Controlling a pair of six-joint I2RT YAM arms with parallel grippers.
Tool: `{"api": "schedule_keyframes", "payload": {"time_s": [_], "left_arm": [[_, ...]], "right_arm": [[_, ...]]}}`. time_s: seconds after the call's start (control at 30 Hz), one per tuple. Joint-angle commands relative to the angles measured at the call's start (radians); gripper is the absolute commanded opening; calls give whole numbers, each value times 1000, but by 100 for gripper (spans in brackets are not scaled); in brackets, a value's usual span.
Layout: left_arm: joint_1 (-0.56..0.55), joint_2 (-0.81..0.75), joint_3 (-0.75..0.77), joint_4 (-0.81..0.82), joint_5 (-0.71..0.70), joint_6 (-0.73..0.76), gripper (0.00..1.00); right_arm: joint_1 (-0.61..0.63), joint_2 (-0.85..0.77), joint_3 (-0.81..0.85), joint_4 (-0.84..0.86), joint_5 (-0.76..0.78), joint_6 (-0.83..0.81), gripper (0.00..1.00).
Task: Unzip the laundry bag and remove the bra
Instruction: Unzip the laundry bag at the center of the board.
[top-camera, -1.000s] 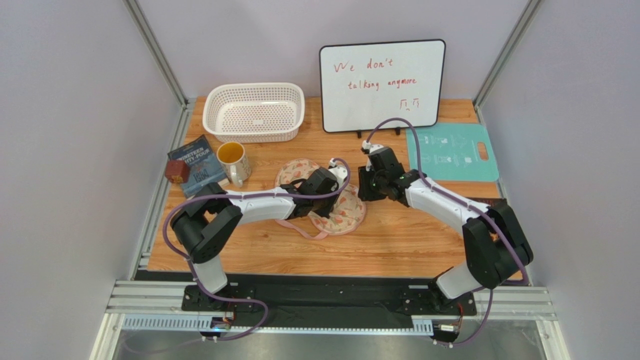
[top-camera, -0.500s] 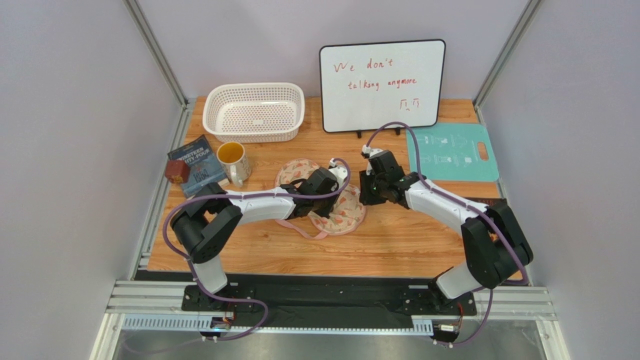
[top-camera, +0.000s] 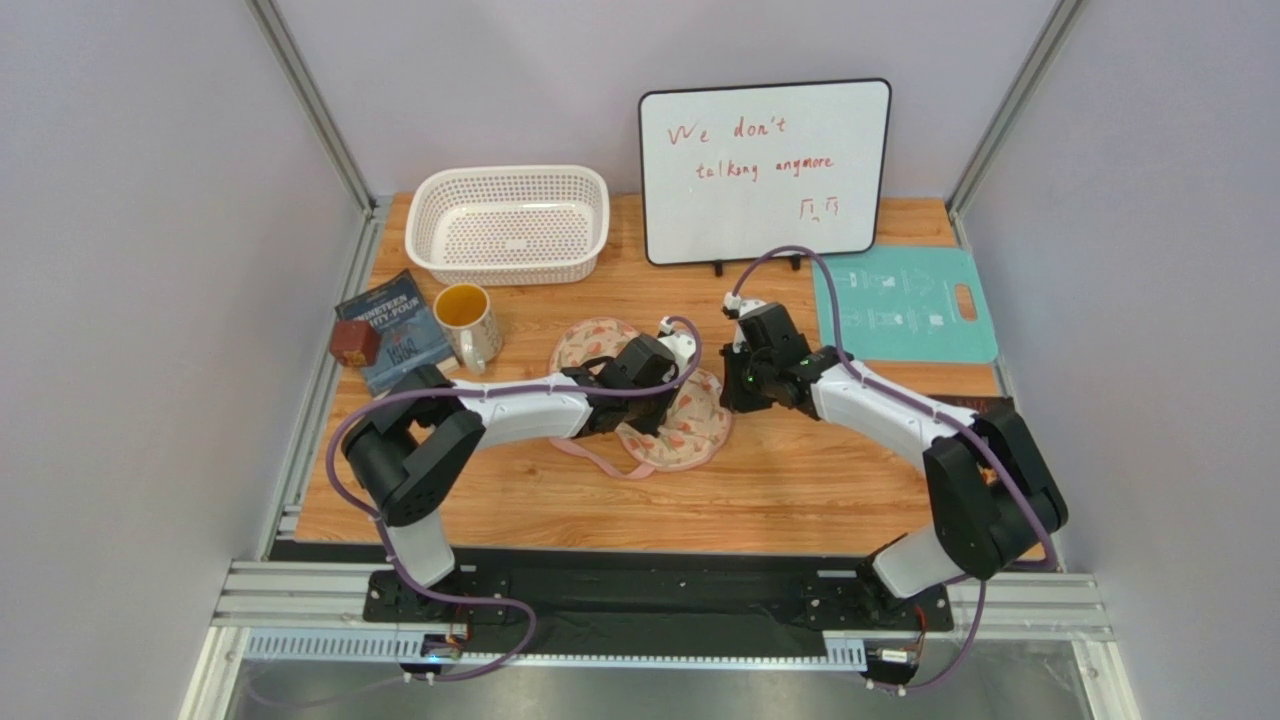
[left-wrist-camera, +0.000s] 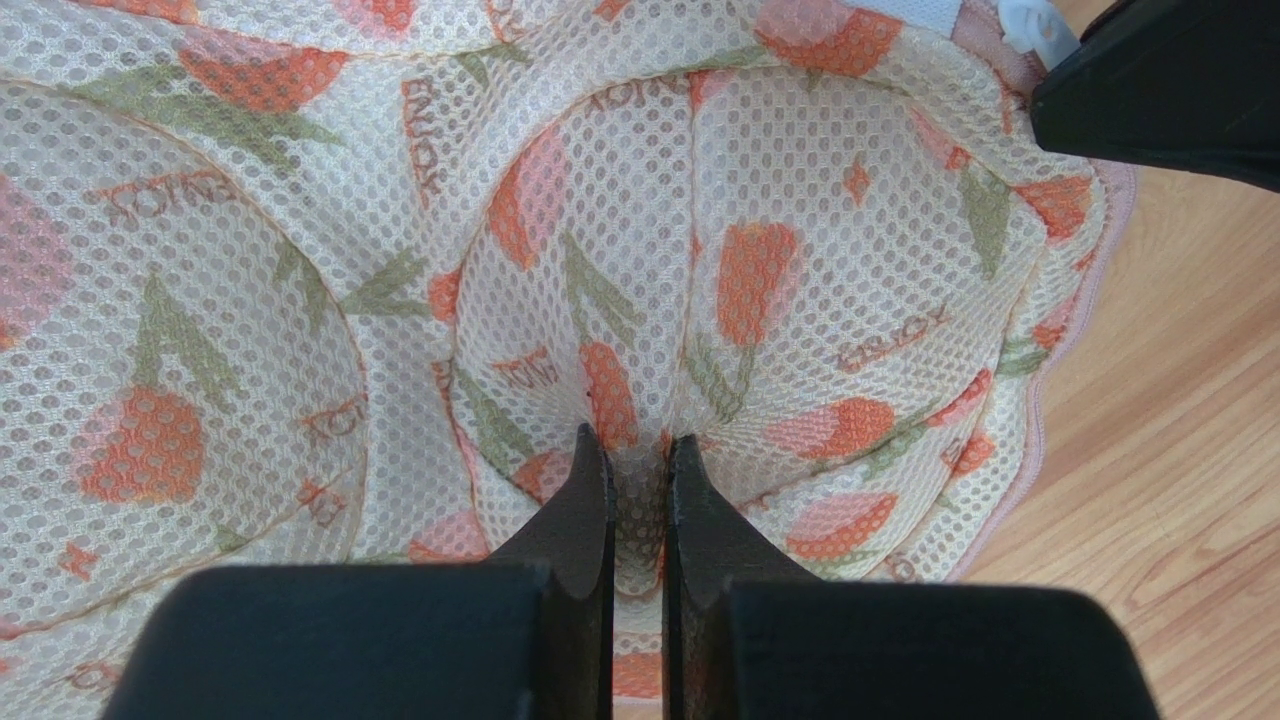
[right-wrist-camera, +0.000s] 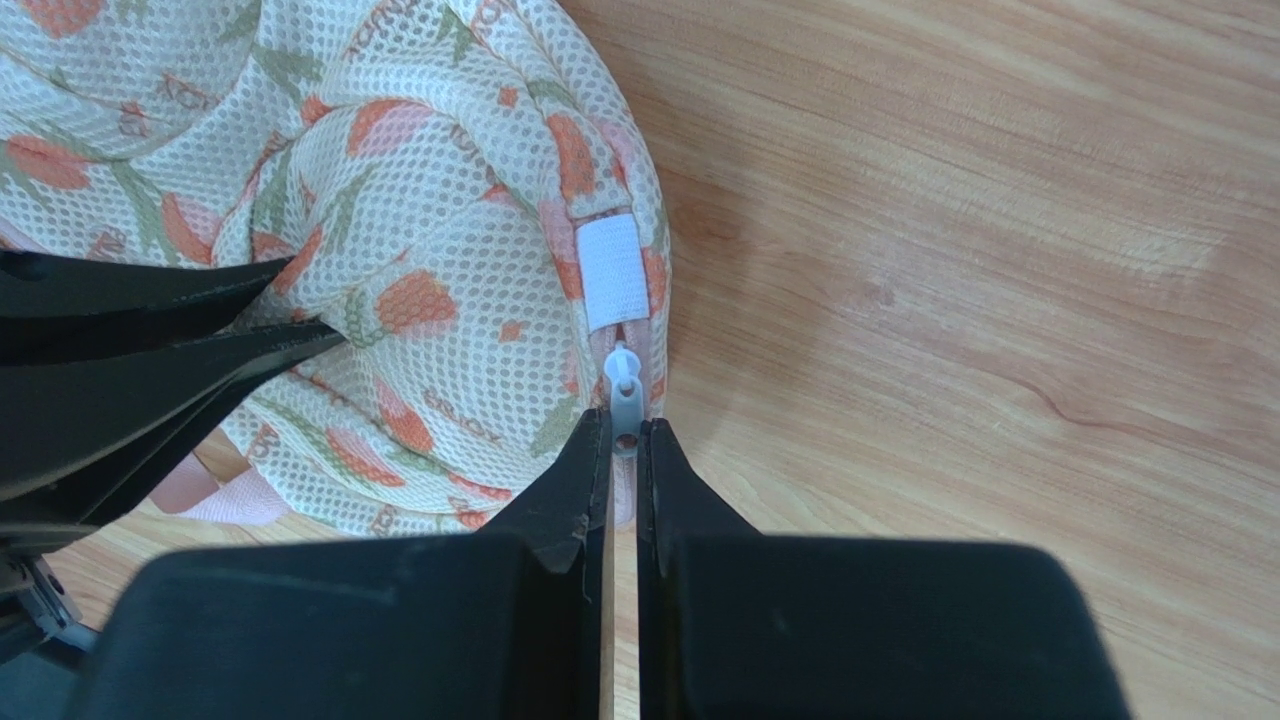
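**Both pincers clenched on the printed bag, zip not yet opened**

The laundry bag (top-camera: 687, 431) lay mid-surface between the two arms. It was a cream mesh pouch of two rounded lobes, printed with red-pink blooms, green leaves and small lettering. Pink trim ran round its edge, and a pink strap loop (top-camera: 604, 456) trailed toward the near side.

The left pincer (left-wrist-camera: 639, 450) was clenched on a pinch of mesh at the crown of one lobe, and the fabric puckered into folds around its tips. The right pincer (right-wrist-camera: 616, 432) was closed on the lower end of the pale zipper pull (right-wrist-camera: 624, 393) at the bag's right rim. The pull sat just below a white fabric tab (right-wrist-camera: 613, 270). The zip looked shut there.

The wooden surface (top-camera: 781, 480) showed bare wood to the right of that rim and toward the near edge. A teal cutting board (top-camera: 902, 308) lay well apart at the far right, with a whiteboard (top-camera: 763, 168) standing behind it. To the left of the bag stood a yellow mug (top-camera: 466, 324), near a book (top-camera: 394, 330) and a small brown cube (top-camera: 355, 342). A white perforated basket (top-camera: 508, 225) sat by the far edge. Metal posts and grey walls closed in both sides.
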Motion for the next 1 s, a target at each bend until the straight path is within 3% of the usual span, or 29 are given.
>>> {"api": "schedule_keyframes", "payload": {"time_s": [0.0, 0.97], "left_arm": [[4, 63, -16, -171, -15, -17, 0], [4, 87, 43, -171, 3, -116, 0]], "right_arm": [[0, -62, -40, -2, 11, -8, 0], [52, -230, -324, 163, -115, 171, 0]]}}
